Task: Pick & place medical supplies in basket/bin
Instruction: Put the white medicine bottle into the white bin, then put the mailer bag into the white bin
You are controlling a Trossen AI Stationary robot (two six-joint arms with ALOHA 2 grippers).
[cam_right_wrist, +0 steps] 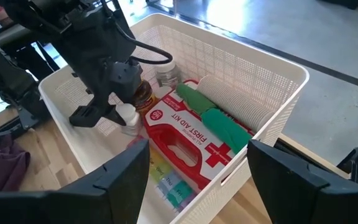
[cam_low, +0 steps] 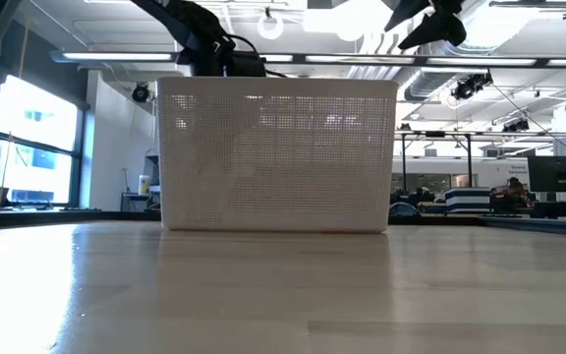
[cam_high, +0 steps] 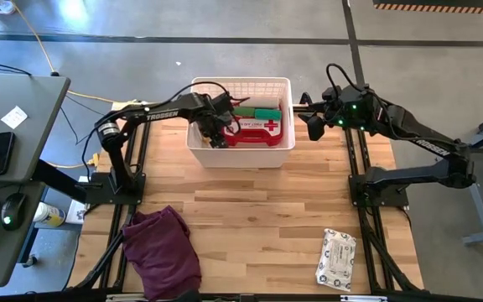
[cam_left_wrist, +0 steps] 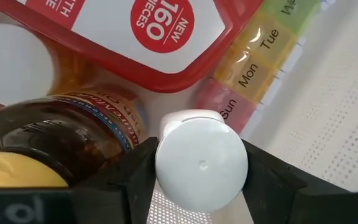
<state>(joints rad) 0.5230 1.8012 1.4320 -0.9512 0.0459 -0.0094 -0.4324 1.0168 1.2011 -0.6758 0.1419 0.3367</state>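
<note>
Basket point(cam_high: 198, 149) at the counter's point(cam_high: 250, 218) far edge is the landmark: seen from above, the left claw point(cam_high: 212, 134) reaches down inside its left end, beside the first-aid kit point(cam_high: 258, 130) and green rolls point(cam_high: 258, 112); the right claw point(cam_high: 314, 124) hangs just outside its right wall, spread and empty. A white wipes pack point(cam_high: 336, 258) lies well apart from the basket.

Low view: the perforated basket wall point(cam_low: 278, 157) hides the left claw; the right claw shows at the top edge.

Left wrist: the fingers point(cam_left_wrist: 135, 171) flank a small white bottle cap point(cam_left_wrist: 202, 168); whether they grip it I cannot tell. It looks light, rigid and smooth; best pinched across the cap. The pill organiser point(cam_left_wrist: 253, 59) lies just beyond.

Right wrist: its fingers point(cam_right_wrist: 126, 174) stand wide over the basket.
</note>
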